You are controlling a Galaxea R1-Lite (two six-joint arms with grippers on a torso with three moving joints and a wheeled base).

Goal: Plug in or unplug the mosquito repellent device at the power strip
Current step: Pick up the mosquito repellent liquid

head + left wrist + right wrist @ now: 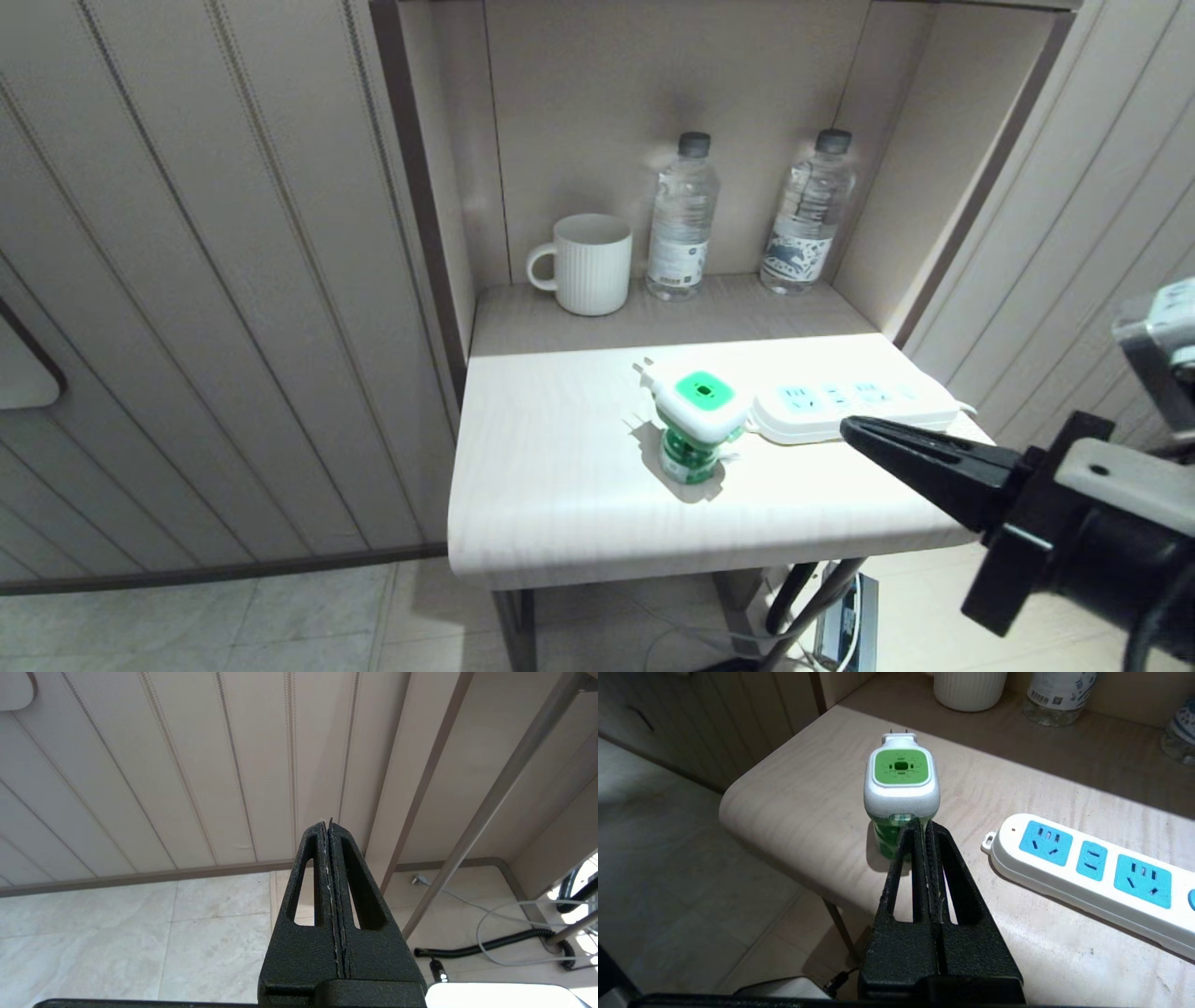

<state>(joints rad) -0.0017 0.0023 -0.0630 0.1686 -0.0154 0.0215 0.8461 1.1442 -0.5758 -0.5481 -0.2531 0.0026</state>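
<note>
My right gripper [845, 427] has black, textured, tapered fingers with triangular cut-outs, fixed to a black block; a pale grey bracket with one screw hole sits at right of frame.

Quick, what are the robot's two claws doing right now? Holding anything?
Left gripper: jaws shut, empty, parked low by the floor.
Right gripper: jaws shut, empty, near the mosquito repellent device on the table.

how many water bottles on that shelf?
2. One bottle stands at the back of the shelf, just right of the white mug; the other bottle stands further right, near the alcove's right wall. None look hidden.
</note>
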